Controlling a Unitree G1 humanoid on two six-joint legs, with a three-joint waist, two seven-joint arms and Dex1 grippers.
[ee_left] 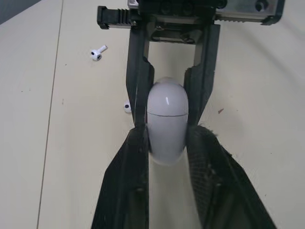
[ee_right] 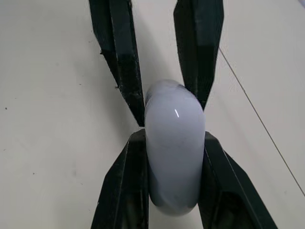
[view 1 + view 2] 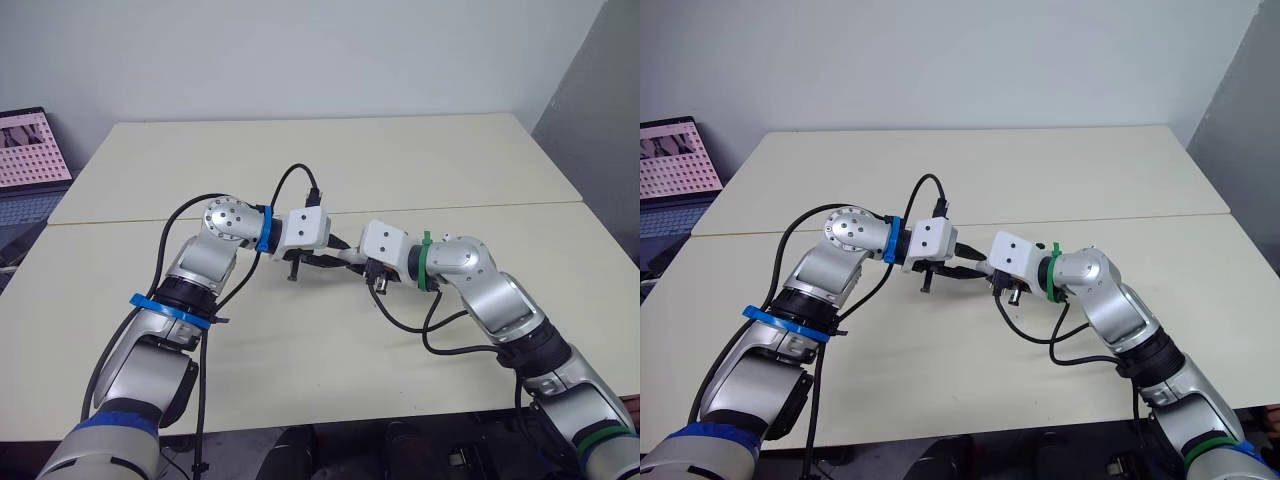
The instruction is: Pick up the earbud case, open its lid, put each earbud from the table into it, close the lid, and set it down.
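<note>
Near the centre of the head views, both arms meet low over the cream tabletop point(image 3: 300, 160). The left gripper point(image 1: 167, 133) and the right gripper point(image 2: 174, 138) come from opposite directions, and each one's fingers pinch the white case point(image 1: 167, 107) between them, its lid shut. Two earbuds lie on the tabletop near the case: one earbud point(image 1: 98, 52) in the open, the other earbud point(image 1: 127, 108) just beside a right finger.

The two head cameras are looking forward and down over the cream table point(image 3: 420, 170) from well above, sharing nearly the whole tabletop. The wrist cameras are looking along the left gripper point(image 1: 167, 132) and the right gripper point(image 2: 174, 134), very close, facing one white earbud case point(image 1: 166, 114) from opposite ends.
</note>
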